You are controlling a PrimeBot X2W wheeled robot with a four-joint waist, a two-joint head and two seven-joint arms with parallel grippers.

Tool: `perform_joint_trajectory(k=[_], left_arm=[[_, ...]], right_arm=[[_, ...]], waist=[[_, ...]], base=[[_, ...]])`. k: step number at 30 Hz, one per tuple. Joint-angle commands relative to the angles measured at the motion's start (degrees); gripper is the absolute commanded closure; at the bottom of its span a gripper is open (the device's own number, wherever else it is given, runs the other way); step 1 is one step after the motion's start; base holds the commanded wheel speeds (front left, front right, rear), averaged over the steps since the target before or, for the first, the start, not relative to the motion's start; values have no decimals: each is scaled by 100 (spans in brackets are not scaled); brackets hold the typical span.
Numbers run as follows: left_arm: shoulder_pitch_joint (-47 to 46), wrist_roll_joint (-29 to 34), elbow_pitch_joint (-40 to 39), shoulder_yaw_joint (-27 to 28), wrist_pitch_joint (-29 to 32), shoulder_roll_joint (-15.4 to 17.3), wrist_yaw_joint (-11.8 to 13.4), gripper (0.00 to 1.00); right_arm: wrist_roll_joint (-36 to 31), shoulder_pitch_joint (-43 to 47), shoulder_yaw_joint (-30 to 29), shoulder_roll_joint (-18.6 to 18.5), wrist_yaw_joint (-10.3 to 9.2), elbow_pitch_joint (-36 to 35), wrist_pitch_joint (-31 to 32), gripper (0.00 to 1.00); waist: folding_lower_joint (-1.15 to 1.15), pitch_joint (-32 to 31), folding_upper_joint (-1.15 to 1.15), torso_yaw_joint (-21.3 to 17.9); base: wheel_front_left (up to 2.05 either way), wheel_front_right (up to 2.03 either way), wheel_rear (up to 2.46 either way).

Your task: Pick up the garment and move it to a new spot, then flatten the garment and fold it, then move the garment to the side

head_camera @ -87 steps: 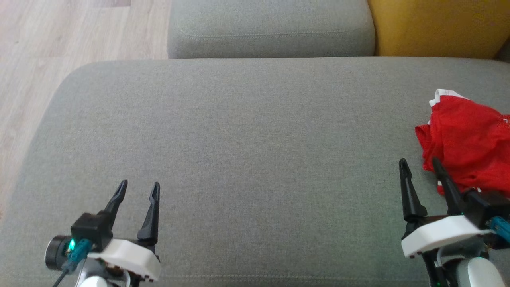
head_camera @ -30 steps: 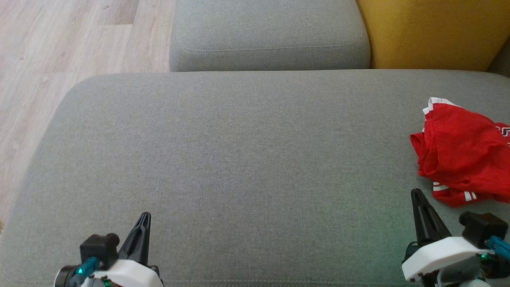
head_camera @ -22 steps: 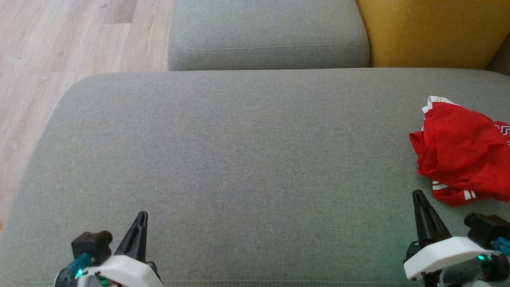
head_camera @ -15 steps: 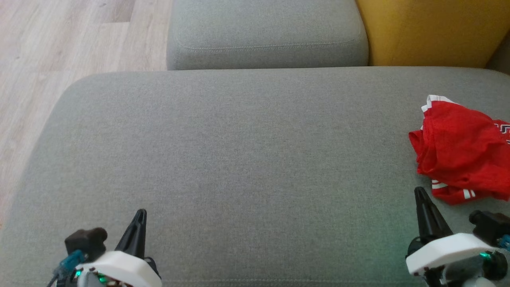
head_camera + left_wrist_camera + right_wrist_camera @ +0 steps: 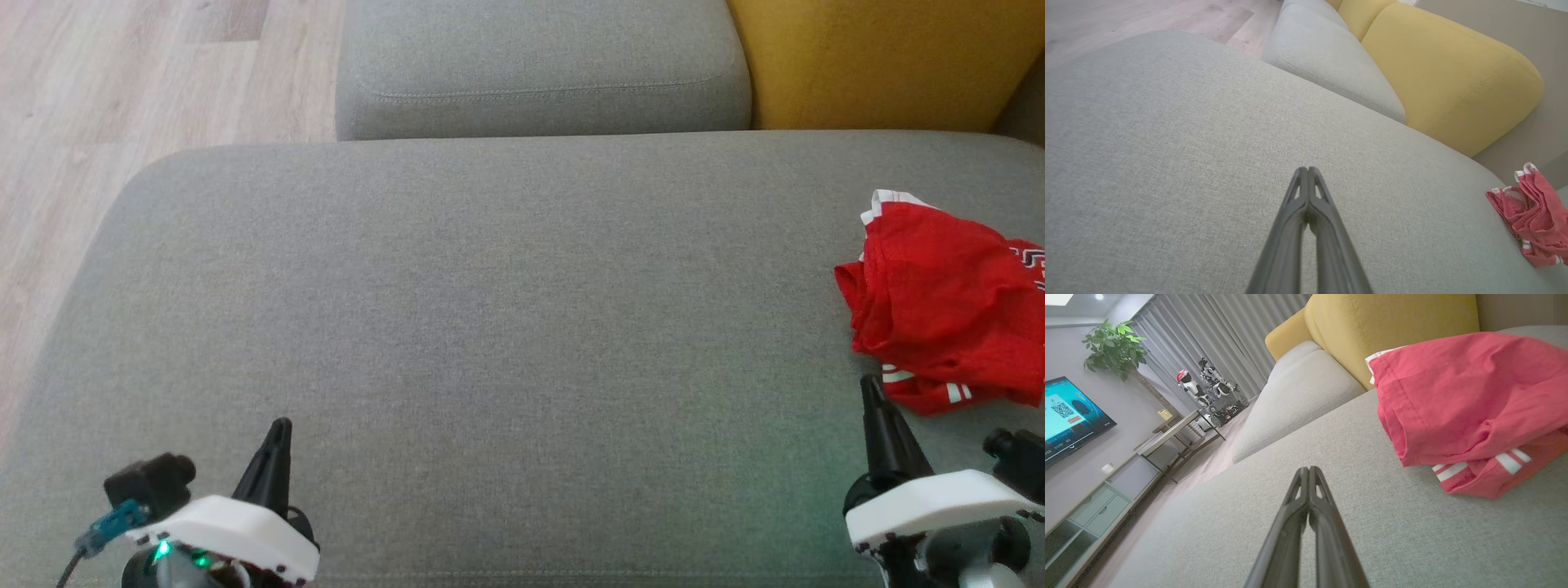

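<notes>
Both shut and both empty: held the left gripper (image 5: 277, 429) high over the near left of the grey seat cushion (image 5: 490, 286) and the right gripper (image 5: 872, 385) high over its near right, the fingers of each pressed tip to tip with nothing between them. Judged a parked pose rather than a reach: pointed straight ahead, touched no cloth, and left the head camera an open look along the seat.

Found the red garment (image 5: 947, 302), white-striped at one hem, at the far right end of that cushion, below the yellow back cushion (image 5: 873, 57). Looked loosely doubled over, with an upper layer lapping the striped edge, and not laid flat. Lay just ahead and to the right of the right gripper's tips, near but parted from them by a strip of bare upholstery in the right wrist view. Lay well apart from the left gripper, across the width of the seat.

Fitted two readings alike: a heap awaiting pickup, or a rough fold already set to the side. Could not be settled from this moment.
</notes>
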Motion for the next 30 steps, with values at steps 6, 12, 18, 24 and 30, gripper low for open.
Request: perform_joint_trajectory(k=[6,12,18,24,30], left_arm=[[-362,-434,-111,351,91,-37,-139,100],[-402,-773,-72,499,173,-122,-236,100],[-442,-1111,-32,648,256,-208,-332,100],[-483,-1447,10,798,340,-295,-428,100],[-518,-1727,45,924,410,-368,-509,100]], right_arm=[[532,-356,-21,-17,-10,-99,50,100],[931,-414,-43,-19,-12,-37,67,100],[1330,-471,-64,-20,-13,25,85,100],[1727,-529,-86,-22,-15,87,102,100],[2059,-577,-103,-23,-16,138,116,100]], waist=[[0,21,0,-19],[0,41,0,-37],[0,60,0,-54],[0,79,0,-72],[0,95,0,-87]], base=[[0,0,0],[0,0,0],[0,0,0],[0,0,0],[0,0,0]])
